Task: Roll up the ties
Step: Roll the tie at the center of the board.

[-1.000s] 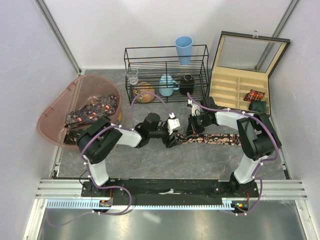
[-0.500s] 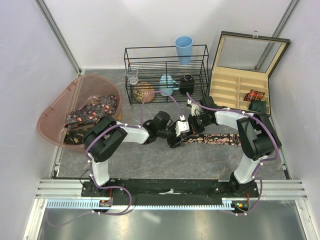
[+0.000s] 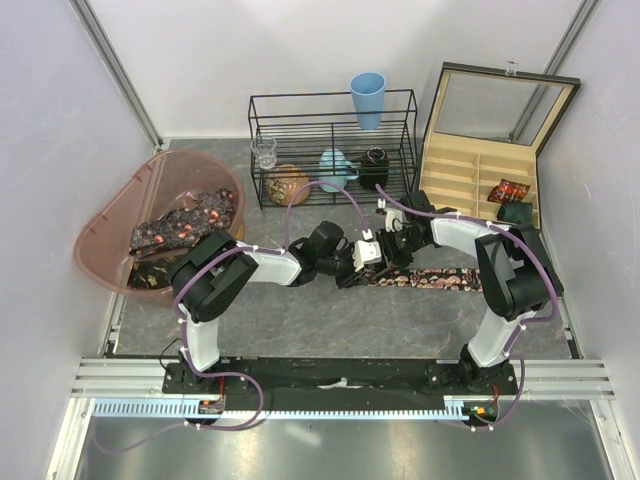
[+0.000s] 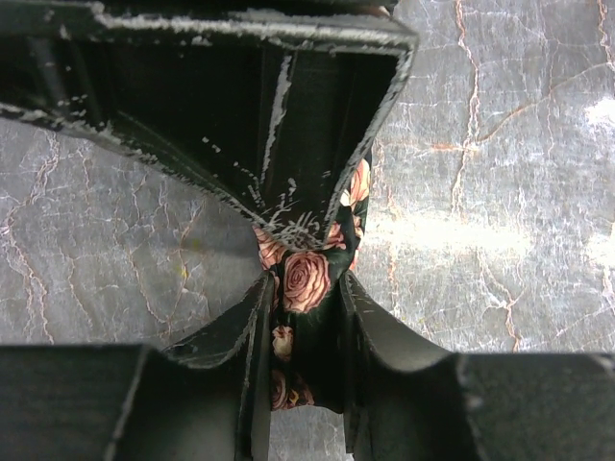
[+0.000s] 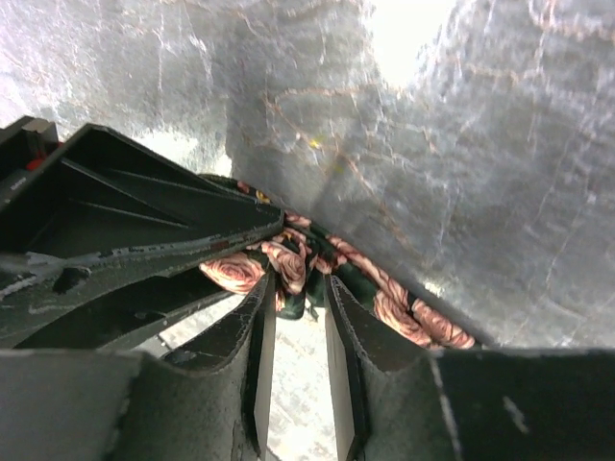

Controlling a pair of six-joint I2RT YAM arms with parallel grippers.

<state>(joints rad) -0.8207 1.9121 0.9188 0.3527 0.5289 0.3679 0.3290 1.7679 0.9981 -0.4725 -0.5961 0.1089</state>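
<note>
One of the ties [image 3: 430,279], dark with pink roses, lies flat across the table with its left end bunched between the two grippers. My left gripper [image 3: 357,268] is shut on that bunched end; in the left wrist view the tie [image 4: 309,279] fills the gap of the left gripper [image 4: 303,298]. My right gripper [image 3: 385,255] meets it head-on. In the right wrist view the right gripper [image 5: 300,283] is open, bare table showing between its fingers and the tie [image 5: 413,322] just at their tips. More ties [image 3: 185,222] lie in the pink tub [image 3: 110,240].
A wire rack [image 3: 330,150] with a blue cup [image 3: 367,98], a glass [image 3: 264,152] and small pots stands behind the grippers. An open wooden box [image 3: 455,175] at the back right holds a rolled tie [image 3: 510,190] and a dark roll [image 3: 517,211].
The left gripper has moved right to the tie's end and closed on it. The right gripper, shut before, has opened its jaws at the same spot.
</note>
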